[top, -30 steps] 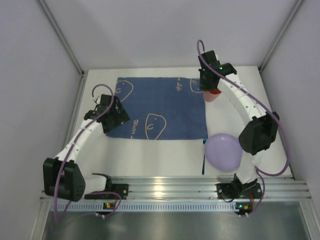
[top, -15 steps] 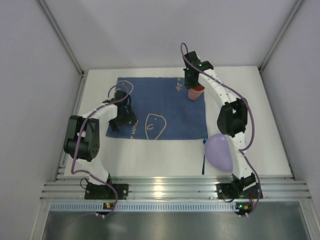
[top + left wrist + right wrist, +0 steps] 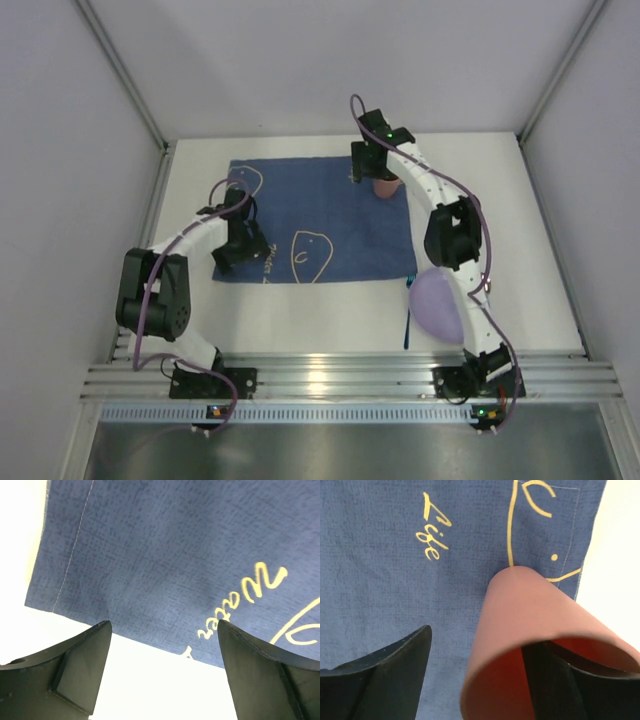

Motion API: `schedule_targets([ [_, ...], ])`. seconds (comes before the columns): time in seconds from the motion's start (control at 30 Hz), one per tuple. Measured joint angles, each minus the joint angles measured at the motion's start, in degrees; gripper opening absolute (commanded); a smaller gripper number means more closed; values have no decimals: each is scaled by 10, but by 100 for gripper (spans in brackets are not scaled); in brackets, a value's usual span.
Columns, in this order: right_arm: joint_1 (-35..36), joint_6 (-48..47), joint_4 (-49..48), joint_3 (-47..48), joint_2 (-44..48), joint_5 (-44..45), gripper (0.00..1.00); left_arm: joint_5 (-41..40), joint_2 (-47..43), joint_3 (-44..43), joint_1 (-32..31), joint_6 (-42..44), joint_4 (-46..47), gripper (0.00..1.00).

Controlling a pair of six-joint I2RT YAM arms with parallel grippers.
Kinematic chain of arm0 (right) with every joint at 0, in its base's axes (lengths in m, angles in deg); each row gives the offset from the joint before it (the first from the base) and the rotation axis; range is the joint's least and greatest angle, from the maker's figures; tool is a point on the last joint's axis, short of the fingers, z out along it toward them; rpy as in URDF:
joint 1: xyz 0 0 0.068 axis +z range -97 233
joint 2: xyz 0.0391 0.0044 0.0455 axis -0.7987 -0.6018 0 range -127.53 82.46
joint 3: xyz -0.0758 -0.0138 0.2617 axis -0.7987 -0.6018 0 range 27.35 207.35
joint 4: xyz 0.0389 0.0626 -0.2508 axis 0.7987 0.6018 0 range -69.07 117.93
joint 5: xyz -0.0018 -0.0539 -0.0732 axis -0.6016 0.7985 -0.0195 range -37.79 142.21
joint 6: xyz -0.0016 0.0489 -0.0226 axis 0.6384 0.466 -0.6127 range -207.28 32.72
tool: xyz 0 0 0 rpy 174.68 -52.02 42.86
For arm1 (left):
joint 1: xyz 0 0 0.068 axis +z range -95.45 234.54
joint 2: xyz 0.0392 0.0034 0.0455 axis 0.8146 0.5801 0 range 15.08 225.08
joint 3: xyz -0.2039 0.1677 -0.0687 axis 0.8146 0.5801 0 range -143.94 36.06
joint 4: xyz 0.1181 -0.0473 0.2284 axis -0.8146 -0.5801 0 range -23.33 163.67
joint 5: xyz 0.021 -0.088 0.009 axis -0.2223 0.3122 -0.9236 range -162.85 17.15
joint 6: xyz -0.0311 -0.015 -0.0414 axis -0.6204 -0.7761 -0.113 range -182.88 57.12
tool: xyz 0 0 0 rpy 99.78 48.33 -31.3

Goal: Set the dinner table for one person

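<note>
A pinkish-red cup (image 3: 386, 186) stands upright on the far right corner of the dark blue cloth mat (image 3: 320, 215), which lies on the white dinner table (image 3: 300, 310). My right gripper (image 3: 374, 168) is open around the cup's rim. In the right wrist view one finger is inside the cup (image 3: 530, 615) and the other stands apart from its wall on the left, over the mat (image 3: 380, 580). My left gripper (image 3: 165, 625) is open and empty above the mat's near left edge (image 3: 175, 555), with bare table (image 3: 150, 680) below it.
A pale purple plate (image 3: 440, 305) lies on the table at the near right, partly under the right arm. A thin blue utensil (image 3: 408, 322) lies just left of it. Grey walls close in the table on three sides.
The right arm carried the cup leftward onto the mat's far right corner, and its jaws have opened off it. The left gripper has come down over the mat's near left edge.
</note>
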Motion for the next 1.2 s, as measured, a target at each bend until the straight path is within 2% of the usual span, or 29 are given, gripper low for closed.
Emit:
schedule_targets([
  [0.3, 9, -6, -4, 9, 10, -8, 99, 4, -3, -70, 0, 1, -38, 92],
  [0.47, 9, -14, -4, 10, 70, 9, 100, 9, -11, -98, 0, 2, -54, 92],
  [0.63, 9, -23, -20, -19, 207, 31, 100, 10, -30, -111, 0, 9, -66, 92],
  [0.73, 9, -23, -38, -122, 333, 47, 100, 13, -51, -111, 0, 12, -73, 92],
  [0.9, 9, 10, -54, -425, 549, 55, 93, 24, -129, -69, 0, 13, -75, 92],
  [1.0, 10, 44, -42, -578, 588, 41, 91, 32, -180, -24, 0, 12, -76, 92],
  [1.1, 33, 84, -23, -715, 583, 36, 90, 41, -233, 30, 0, 9, -80, 92],
  [1.2, 80, 118, 10, -777, 581, 36, 87, 47, -271, 73, 0, 5, -83, 92],
])
